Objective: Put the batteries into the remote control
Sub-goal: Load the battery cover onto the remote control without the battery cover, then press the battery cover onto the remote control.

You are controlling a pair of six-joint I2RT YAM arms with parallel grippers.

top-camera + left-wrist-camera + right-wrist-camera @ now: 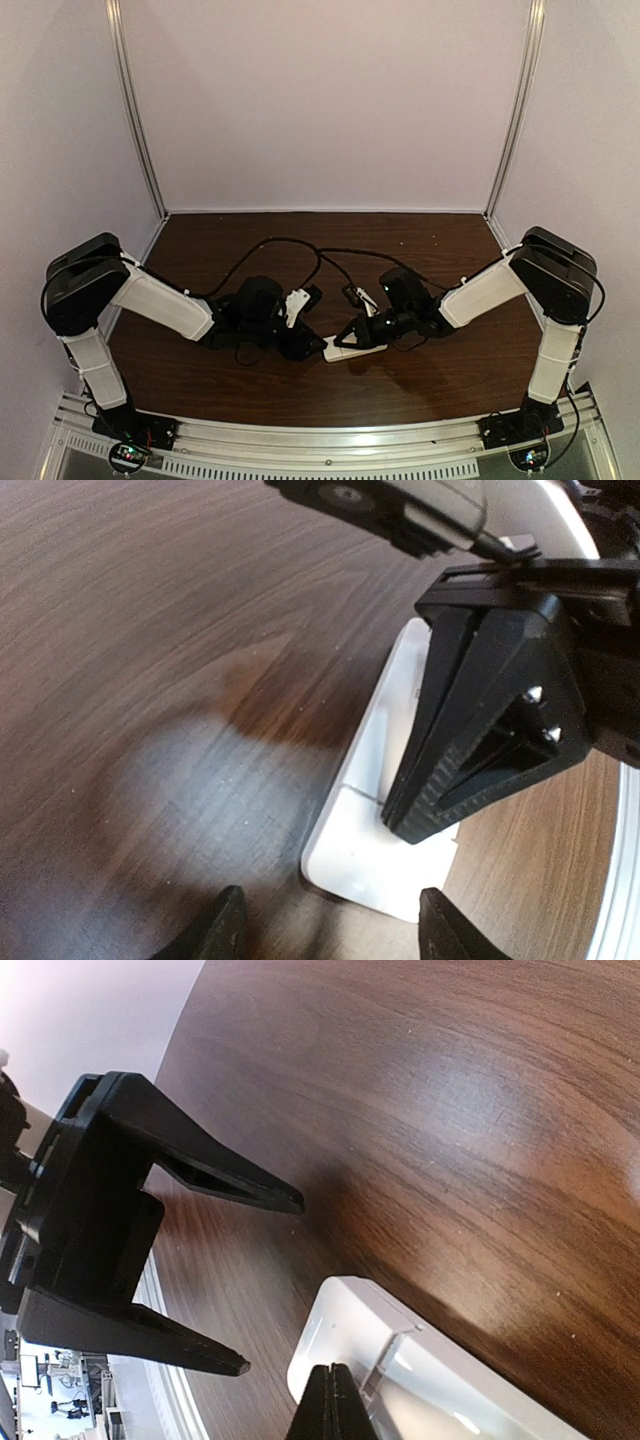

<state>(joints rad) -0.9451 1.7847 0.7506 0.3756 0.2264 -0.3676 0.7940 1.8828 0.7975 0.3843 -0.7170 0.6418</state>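
Observation:
The remote control (pixel 352 350) lies flat on the dark wooden table between the two arms, plain white back up. A seam (pixel 362 795) crosses its back near the left end. My left gripper (pixel 335 930) is open, and its two black fingertips (pixel 228 925) stand either side of the remote's end (pixel 390 865) without touching it. My right gripper (pixel 332 1390) is shut and empty, its joined tips down on the remote's back (pixel 400 1375) next to the seam. It shows as a black wedge (pixel 470 750) in the left wrist view. The batteries are out of view.
Black cables (pixel 300 245) loop across the table behind both grippers. An aluminium rail (pixel 320 440) runs along the near edge by the arm bases. Pale walls with metal posts (pixel 140 120) close in the back and sides.

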